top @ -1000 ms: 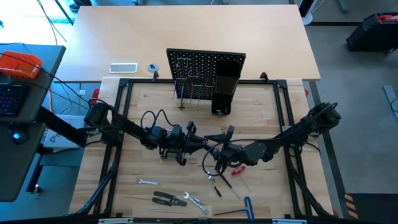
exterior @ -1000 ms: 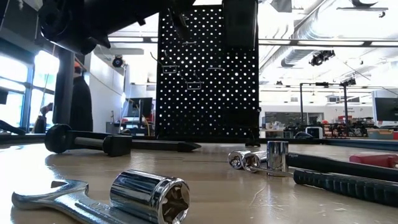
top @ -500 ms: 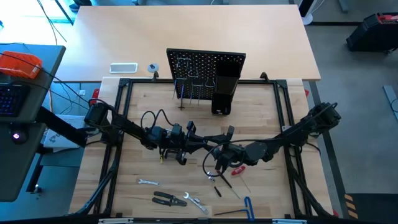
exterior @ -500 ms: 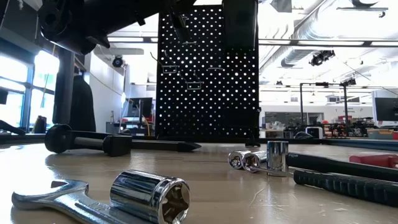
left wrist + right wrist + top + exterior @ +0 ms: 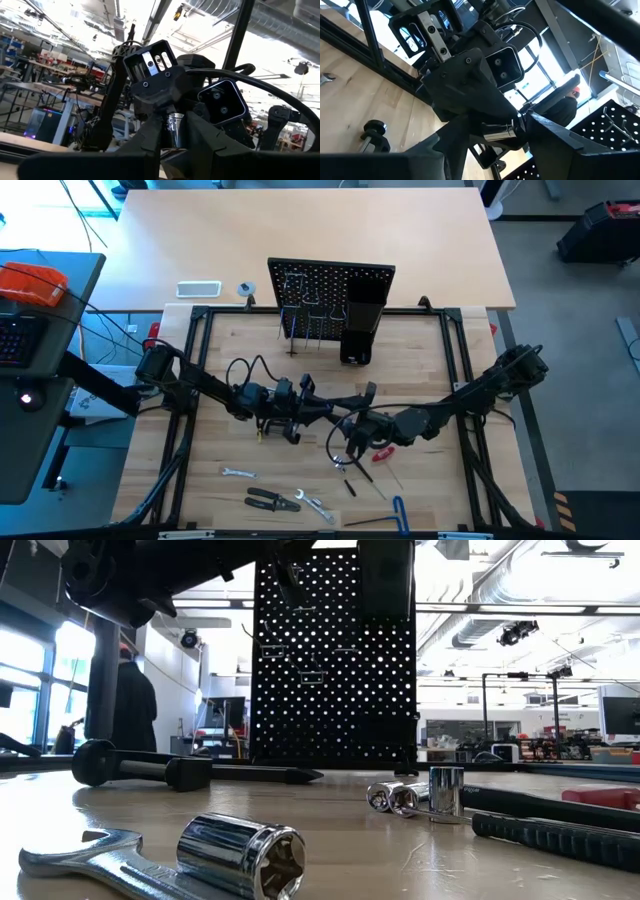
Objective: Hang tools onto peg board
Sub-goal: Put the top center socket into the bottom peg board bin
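The black peg board stands upright at the table's far side, with thin hooks and a black box holder on it. My two grippers meet above the table's middle. My left gripper is shut on a small silver socket. My right gripper faces it, open, with a finger beyond each end of the socket. Silver wrenches, black-handled pliers, a red-handled screwdriver and a blue-handled hex key lie on the near part of the table. My left gripper pinches the socket's round sides between its two fingers. The fingers come level from the table's left and lie across it. The socket is lifted clear of the table. My right gripper: I cannot tell whether its fingers touch the socket's ends.
In the low view a larger chrome socket and a wrench lie close to the camera, and a dark clamp-like tool lies farther back. A black frame rail borders the wooden table. A person stands in the room behind.
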`<control>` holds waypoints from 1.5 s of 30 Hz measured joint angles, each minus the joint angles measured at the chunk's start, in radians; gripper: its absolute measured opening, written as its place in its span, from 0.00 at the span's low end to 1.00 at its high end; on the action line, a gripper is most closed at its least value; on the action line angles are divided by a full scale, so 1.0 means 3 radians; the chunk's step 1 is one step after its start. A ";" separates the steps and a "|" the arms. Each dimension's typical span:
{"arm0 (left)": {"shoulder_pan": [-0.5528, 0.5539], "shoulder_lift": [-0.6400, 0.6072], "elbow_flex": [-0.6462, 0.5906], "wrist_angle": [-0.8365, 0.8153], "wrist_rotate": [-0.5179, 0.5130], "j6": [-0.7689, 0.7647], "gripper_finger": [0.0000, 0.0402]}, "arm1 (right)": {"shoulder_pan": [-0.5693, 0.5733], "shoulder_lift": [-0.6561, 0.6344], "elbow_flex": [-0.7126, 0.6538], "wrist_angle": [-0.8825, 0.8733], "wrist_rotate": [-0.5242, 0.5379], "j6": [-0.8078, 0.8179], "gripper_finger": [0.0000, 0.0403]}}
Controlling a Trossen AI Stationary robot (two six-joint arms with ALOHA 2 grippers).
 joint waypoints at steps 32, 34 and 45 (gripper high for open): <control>0.0055 0.0000 -0.0004 -0.0029 0.0036 -0.0168 0.22 | 0.0094 0.0000 0.0000 -0.0076 0.0485 -0.0053 0.18; 0.0055 0.0000 -0.0003 -0.0012 0.0052 -0.0168 0.22 | 0.0102 0.0000 0.0000 -0.0084 0.0547 -0.0061 0.18; 0.0083 -0.0001 -0.0049 0.0047 0.0086 -0.0160 0.23 | 0.0153 0.0004 0.0000 -0.0185 0.0920 -0.0054 0.18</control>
